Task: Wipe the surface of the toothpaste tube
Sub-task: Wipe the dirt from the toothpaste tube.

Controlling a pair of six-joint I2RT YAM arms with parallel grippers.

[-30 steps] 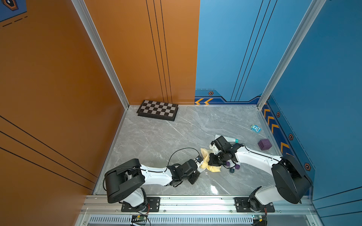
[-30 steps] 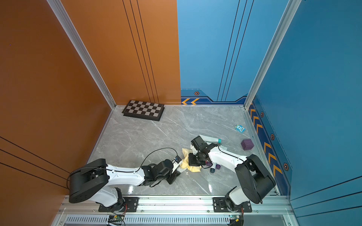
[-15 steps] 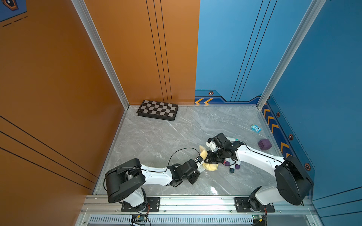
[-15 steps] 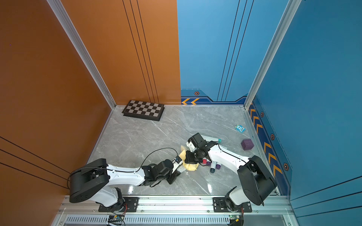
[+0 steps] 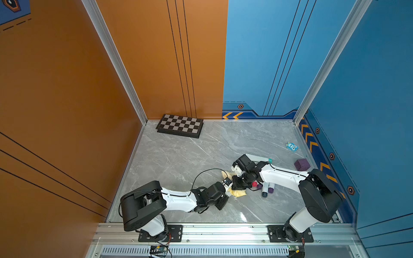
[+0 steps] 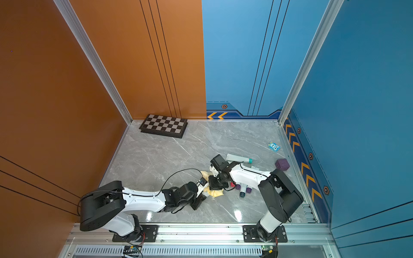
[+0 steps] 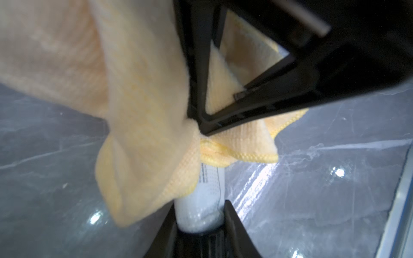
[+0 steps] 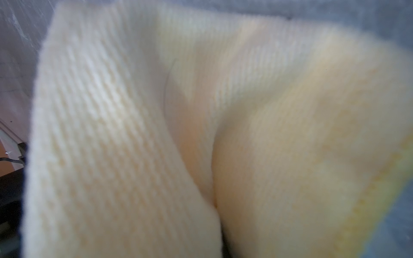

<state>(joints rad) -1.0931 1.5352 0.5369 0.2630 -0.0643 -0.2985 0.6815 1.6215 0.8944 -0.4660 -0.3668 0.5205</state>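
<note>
- I see my left arm point(image 5: 178, 198) lying low along the near edge of the grey table point(image 5: 178, 160) and reaching to the right. Its left gripper point(image 5: 226, 187) ends near the middle.
- My right arm point(image 5: 283, 176) rises from the near right corner and stretches left across the table. The wrist is turned down, so the right gripper point(image 5: 237, 184) points down and to the near left, just beside the left one.
- The left wrist view shows the left jaws clamped on one end of the white toothpaste tube point(image 7: 205, 189).
- In the same view the yellow cloth point(image 7: 145, 111) covers the rest of the tube, and the right jaws are pinched tight on a fold of it.
- Both top views hide most of the tube. There I see only the cloth and a small whitish bit of the tube between the two grippers.
- The right wrist view is filled with blurred cloth, and its own jaws do not show.
- Only the top views show the chessboard point(image 5: 180, 125) at the far left, a second tube point(image 5: 257, 157) with a teal cap just beyond the right arm, and a purple cube point(image 5: 301, 164) at the right.
</note>
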